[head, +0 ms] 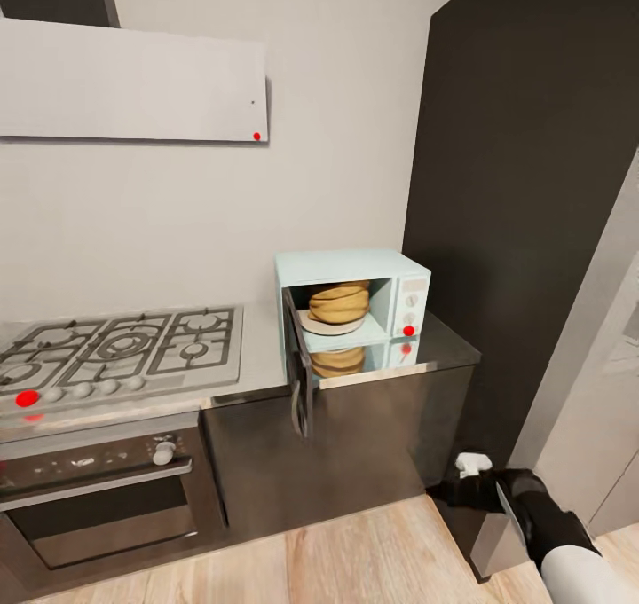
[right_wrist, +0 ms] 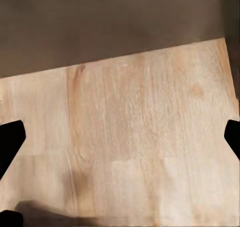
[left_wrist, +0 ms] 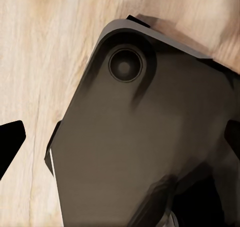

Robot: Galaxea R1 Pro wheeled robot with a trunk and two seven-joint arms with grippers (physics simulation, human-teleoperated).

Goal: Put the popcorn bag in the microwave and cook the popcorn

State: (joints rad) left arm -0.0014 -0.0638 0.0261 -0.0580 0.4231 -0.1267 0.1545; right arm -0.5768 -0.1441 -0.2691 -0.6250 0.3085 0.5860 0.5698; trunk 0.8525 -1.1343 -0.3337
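1. From the head view I see the popcorn bag (head: 339, 302) already inside the microwave (head: 353, 302), sitting on a pale round plate (head: 333, 325) in the cavity, and the microwave stands at the right end of the countertop (head: 266, 356), close to its front edge.
2. The microwave door (head: 300, 375) hangs open, swung out past the countertop's front edge over the dark cabinet fronts (head: 346, 444). I judge the loading step done; closing the door and starting the heat are left.
3. The bag looks like a squat, wrinkled sack with a thick rolled rim. I expect it to be light and soft, giving under a pinch, not fragile and not slippery. If I had to shift it, I would take the rolled rim, the firmest part, and keep it upright so nothing spills.
4. I cannot make out any popcorn in the sack's mouth from here.
5. The door is the stiff thing to handle now: I would push on its outer face near the free edge, as it probably swings easily.
6. My right gripper (head: 472, 475) hangs low in front of the cabinets, above the wooden floor (head: 355, 560). In the right wrist view its dark fingertips (right_wrist: 11, 139) stand far apart with only floor between them, so it is spread and empty.
7. In the left wrist view the fingertips (left_wrist: 10, 137) are likewise wide apart, holding nothing, over the floor and a dark part of the robot's base (left_wrist: 150, 137).
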